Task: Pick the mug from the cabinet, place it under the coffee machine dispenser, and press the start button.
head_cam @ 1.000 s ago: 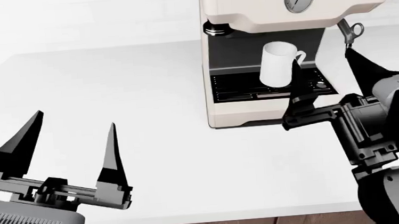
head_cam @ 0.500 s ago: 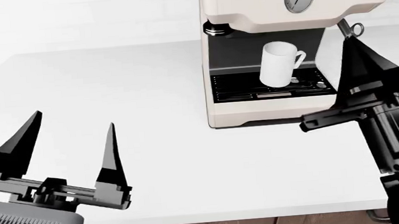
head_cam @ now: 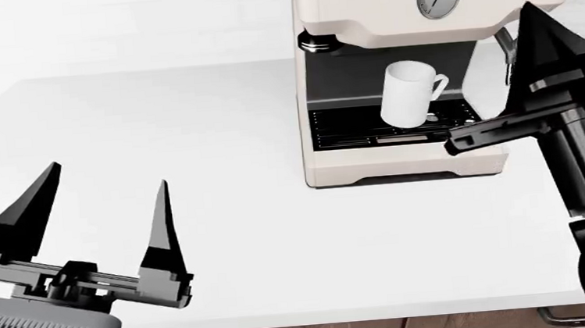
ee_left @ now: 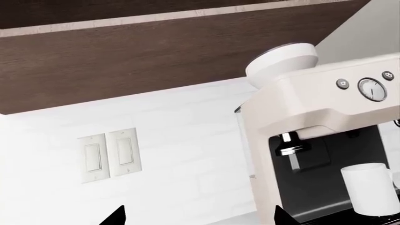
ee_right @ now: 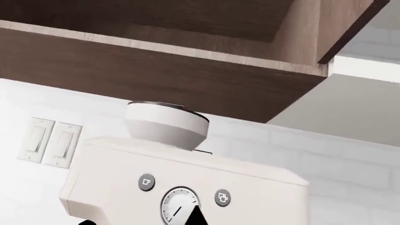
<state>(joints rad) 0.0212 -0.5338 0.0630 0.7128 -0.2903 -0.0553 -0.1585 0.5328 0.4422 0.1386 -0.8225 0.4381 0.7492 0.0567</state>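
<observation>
White countertop stretches before me; behind it, a white tiled wall with twin light switches, dark wood cabinets overhead.

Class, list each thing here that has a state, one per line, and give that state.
mug: upright on the drip tray, released
coffee machine: mug in its recess, buttons untouched
left pincer: open, empty
right pincer: raised beside the machine, opening unclear
cabinet: door open
</observation>
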